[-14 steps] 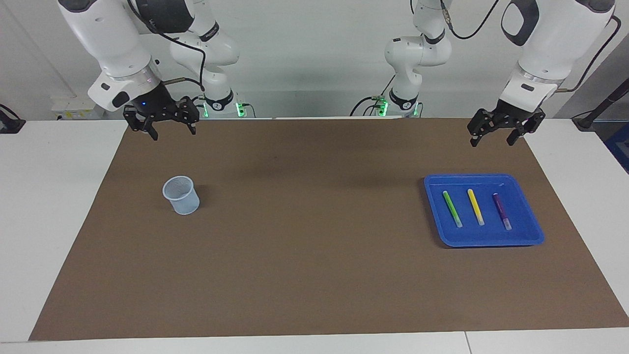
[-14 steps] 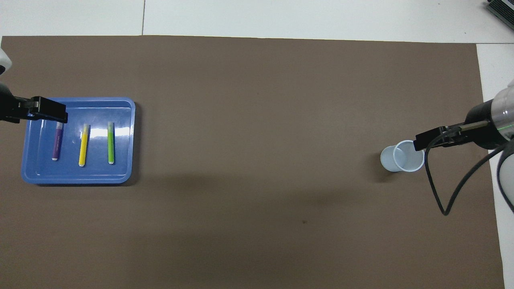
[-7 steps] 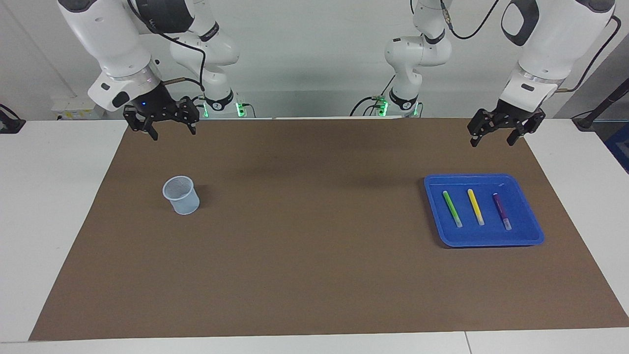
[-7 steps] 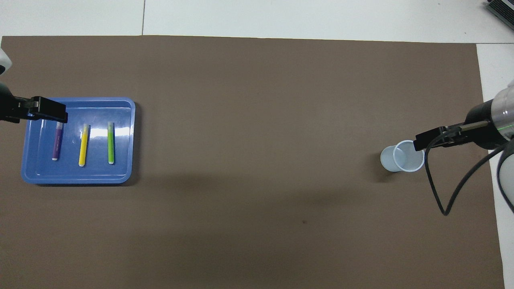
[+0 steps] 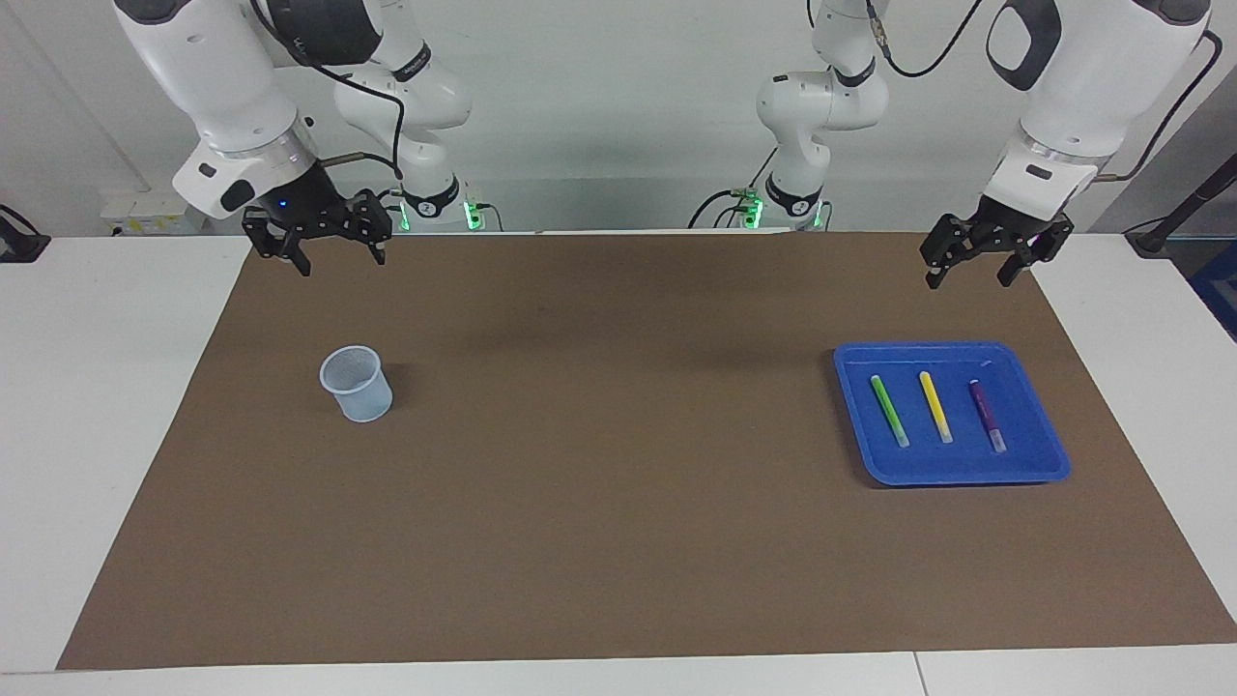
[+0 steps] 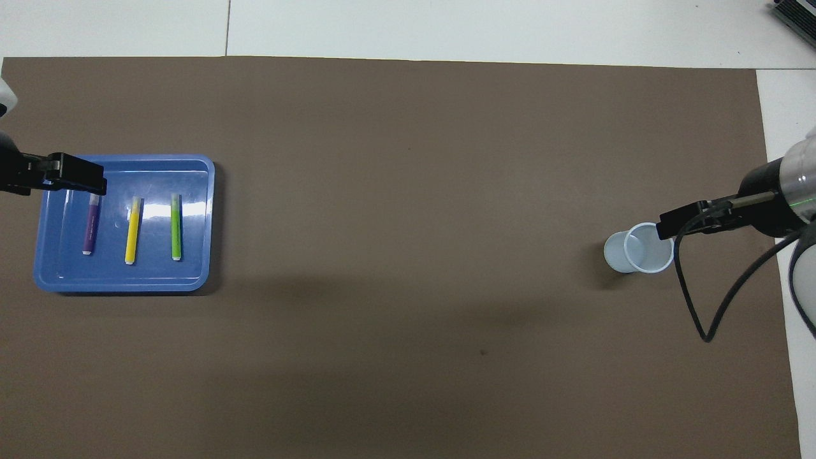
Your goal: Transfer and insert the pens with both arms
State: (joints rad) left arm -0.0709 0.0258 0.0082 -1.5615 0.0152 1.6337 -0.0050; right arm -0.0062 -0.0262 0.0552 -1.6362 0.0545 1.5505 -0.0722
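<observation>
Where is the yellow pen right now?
The yellow pen lies in the blue tray at the left arm's end of the table, between the green pen and purple pen.

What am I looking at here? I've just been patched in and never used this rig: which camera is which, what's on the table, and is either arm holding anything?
You see two large white robot arms at a table covered by a brown mat. One picture faces the robots from across the table; the other looks down from above their own end, so the sides are swapped between them.

A blue tray lies toward the left arm's end. In it, side by side, are a green pen, a yellow pen and a purple pen. A pale cup stands upright toward the right arm's end.

The left end effector hangs in the air near the tray, open and empty. The right end effector hangs near the cup, also open and empty. Nothing is held.
</observation>
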